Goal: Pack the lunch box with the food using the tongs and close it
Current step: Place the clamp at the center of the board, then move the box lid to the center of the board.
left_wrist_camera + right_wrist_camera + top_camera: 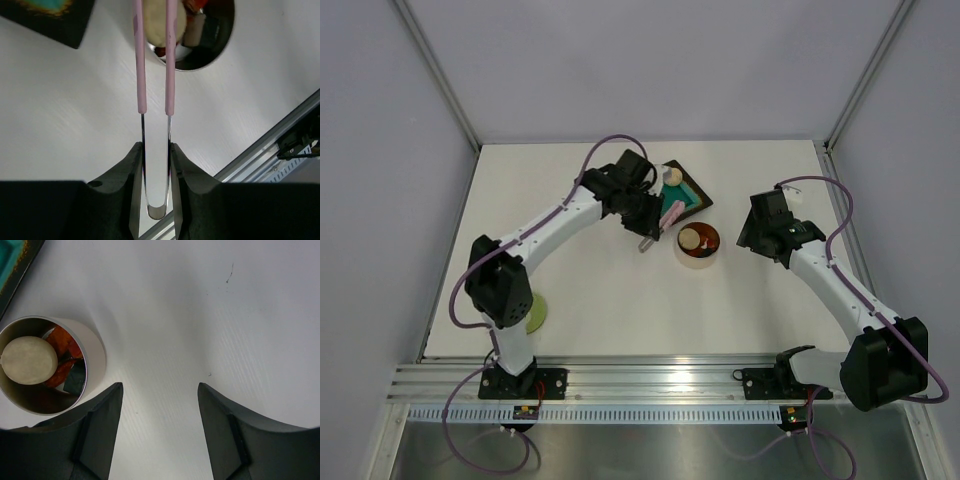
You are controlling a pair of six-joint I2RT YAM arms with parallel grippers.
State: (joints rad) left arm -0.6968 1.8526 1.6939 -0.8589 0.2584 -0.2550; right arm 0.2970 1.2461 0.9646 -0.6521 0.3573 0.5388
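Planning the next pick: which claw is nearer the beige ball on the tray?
Left. The left claw, gripping the tongs, sits just beside the ball on the tray; the right claw is open beyond the lunch box.

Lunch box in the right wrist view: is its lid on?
No, the lunch box stands open on the table, with a beige ball and red-orange bits showing inside it.
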